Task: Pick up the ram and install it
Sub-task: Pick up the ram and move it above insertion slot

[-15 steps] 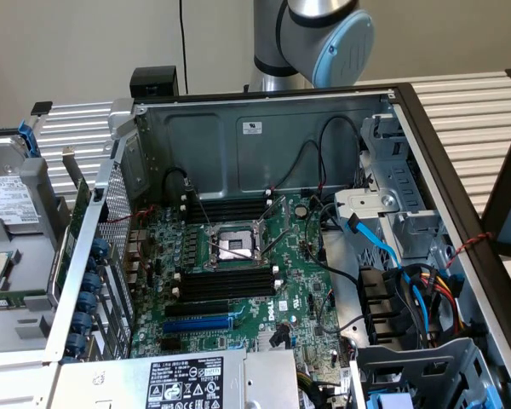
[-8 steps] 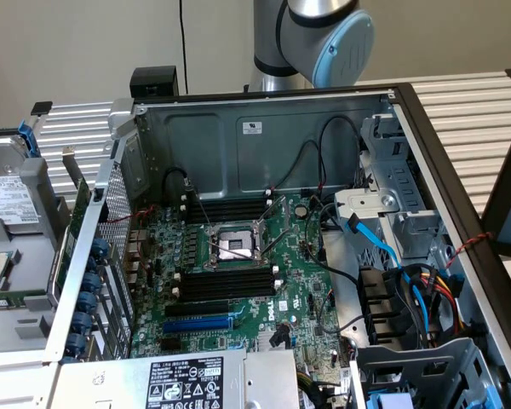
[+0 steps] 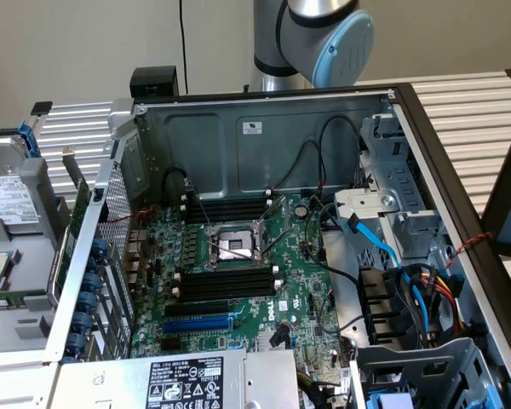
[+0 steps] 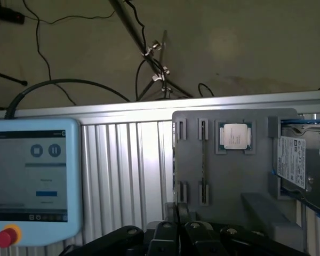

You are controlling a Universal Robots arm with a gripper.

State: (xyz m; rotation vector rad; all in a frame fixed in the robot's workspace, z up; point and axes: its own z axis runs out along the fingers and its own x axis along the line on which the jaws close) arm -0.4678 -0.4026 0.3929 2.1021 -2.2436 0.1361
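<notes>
**Listener:** What does the exterior view show?

**Arm:** My grey and blue arm joint point(image 3: 328, 34) stands behind an open computer case point(image 3: 238, 141) that lies on its side. Inside it is a green motherboard point(image 3: 302, 285) with a bare metal processor socket point(image 3: 234, 247) in the middle. Long black memory slots point(image 3: 226, 285) run on both sides of the socket. Blue and black cables point(image 3: 379, 243) are at the exterior view's right. A hard drive point(image 3: 8, 200) is outside the case, at the exterior view's left.

**Listener:** And the wrist view?

**Arm:** My gripper point(image 4: 180, 234) is black, with its fingers drawn close together and a ram stick held between them. Just beyond it a grey holder tray point(image 4: 229, 181) lies on a ribbed metal table point(image 4: 122, 160). Another ram point(image 4: 203, 160) stick stands on edge in the tray's clips, seen as a thin dark strip, apart from my fingers. A processor chip point(image 4: 234, 136) sits just beside that ram, and a hard drive point(image 4: 293, 162) lies farther along. A teach pendant point(image 4: 32, 176) with a red button rests on the table, well apart from the tray.
</notes>
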